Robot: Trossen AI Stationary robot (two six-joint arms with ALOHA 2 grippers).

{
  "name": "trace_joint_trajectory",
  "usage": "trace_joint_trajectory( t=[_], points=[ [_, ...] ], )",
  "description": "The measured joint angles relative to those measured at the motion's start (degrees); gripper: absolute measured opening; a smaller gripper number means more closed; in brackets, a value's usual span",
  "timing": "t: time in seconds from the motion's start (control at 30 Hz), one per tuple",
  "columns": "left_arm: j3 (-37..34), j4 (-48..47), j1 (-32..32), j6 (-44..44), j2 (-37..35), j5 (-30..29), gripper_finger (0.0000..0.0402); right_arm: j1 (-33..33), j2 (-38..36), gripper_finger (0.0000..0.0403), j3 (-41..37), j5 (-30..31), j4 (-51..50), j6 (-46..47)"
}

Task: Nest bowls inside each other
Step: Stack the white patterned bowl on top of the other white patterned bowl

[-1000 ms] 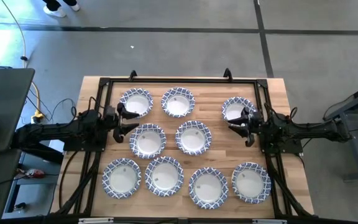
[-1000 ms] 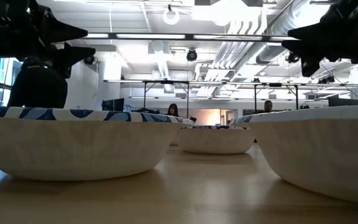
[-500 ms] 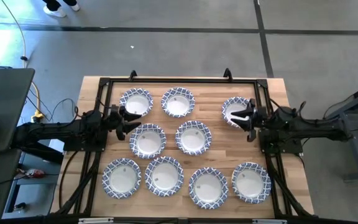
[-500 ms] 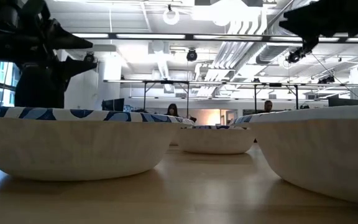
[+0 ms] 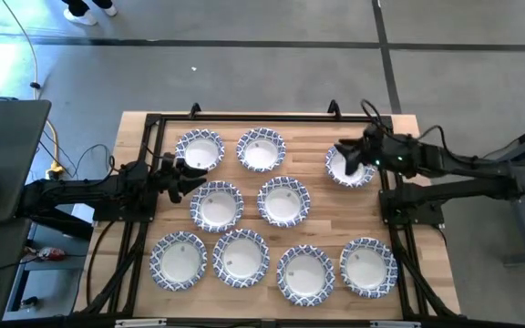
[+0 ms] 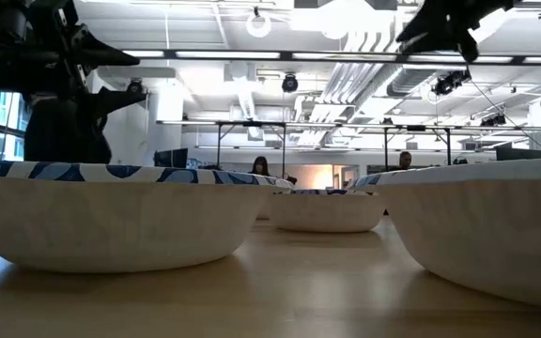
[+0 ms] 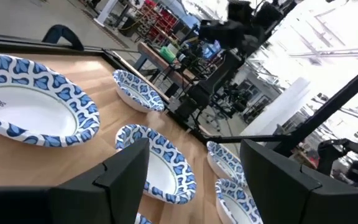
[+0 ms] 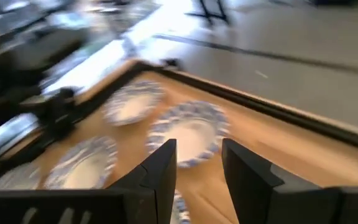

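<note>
All nine bowls (image 5: pixel 282 201) lie separately on the worktop (image 5: pixel 408 219) in three rows; none is nested yet. My left pincer (image 5: pixel 182 171) hangs between the far-left bowl (image 5: pixel 199 150) and the middle-row left bowl (image 5: pixel 216 205), fingers wide and empty, presumably set to take one rim. My right pincer (image 5: pixel 343 151) stands over the far edge of the far-right bowl (image 5: pixel 349 165), fingers partly parted, holding nothing I can see; it is rising and swinging away, well above the table. Against a second ago, my right arm has swung toward the far side and risen, while my left has crept slightly forward. Bowls unchanged.
</note>
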Motion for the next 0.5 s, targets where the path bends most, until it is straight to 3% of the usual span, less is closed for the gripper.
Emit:
trace_joint_trajectory(
  t=[0.23, 0.5],
  points=[
    [0.0, -0.39, 0.01, 2.24, 0.0, -1.67, 0.0241, -4.67, 5.71, 0.0119, 6.54, 3.69, -19.05, 17.96],
    [-0.02, -1.21, 0.02, 3.64, 0.0, -4.46, 0.0241, -8.33, 9.18, 0.0119, 4.75, 2.77, -31.14, 29.92]
  ],
)
